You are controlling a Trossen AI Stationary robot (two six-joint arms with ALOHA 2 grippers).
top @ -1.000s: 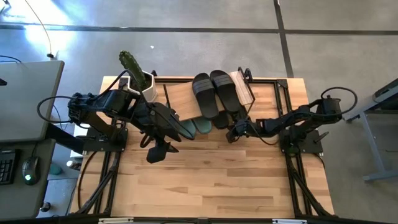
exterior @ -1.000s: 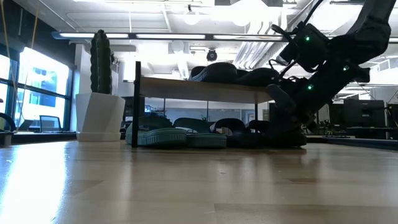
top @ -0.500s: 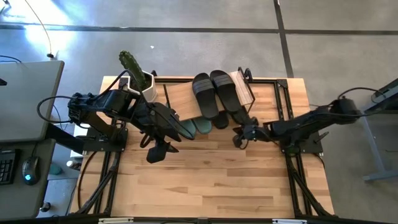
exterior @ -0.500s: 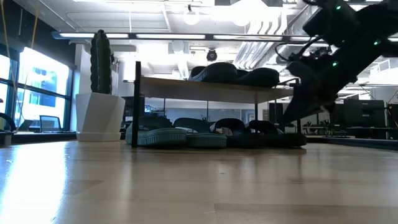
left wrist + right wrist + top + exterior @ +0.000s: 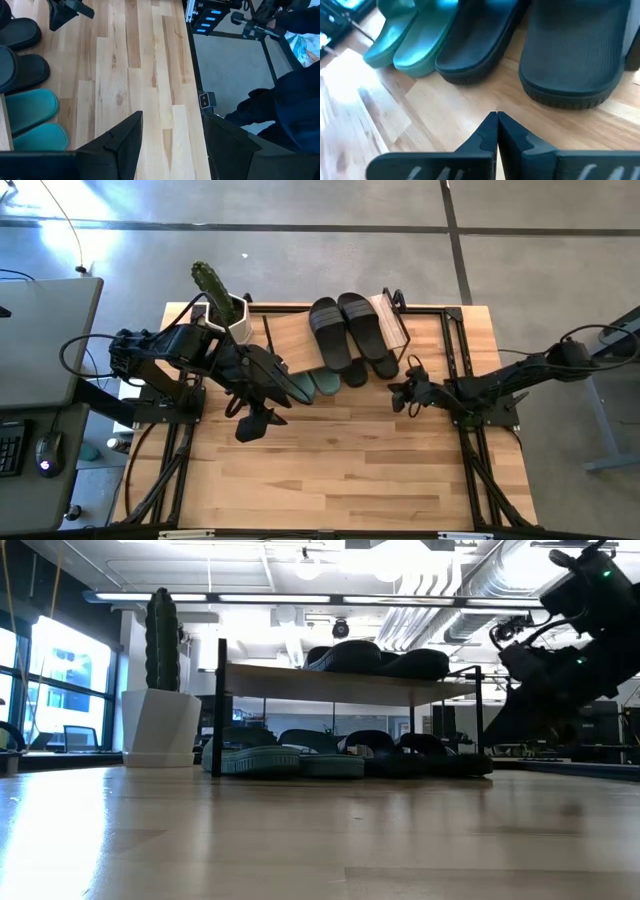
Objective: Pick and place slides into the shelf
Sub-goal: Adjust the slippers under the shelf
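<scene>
The right pincer (image 5: 408, 392) has pulled back to the right, away from the shelf (image 5: 290, 330), and now sits over bare surface (image 5: 340, 470) just beside the shelf's right end; half a second ago it was closer to the slides. Its fingers (image 5: 490, 131) are pressed together with nothing between them.

All the slides sit in the shelf: two black ones (image 5: 346, 326) on the top board, and two green (image 5: 402, 37) and two black (image 5: 570, 60) underneath, unchanged.

The left pincer (image 5: 252, 422) hangs unmoved over the surface near the shelf's left end, fingers (image 5: 127, 142) spread and empty.
</scene>
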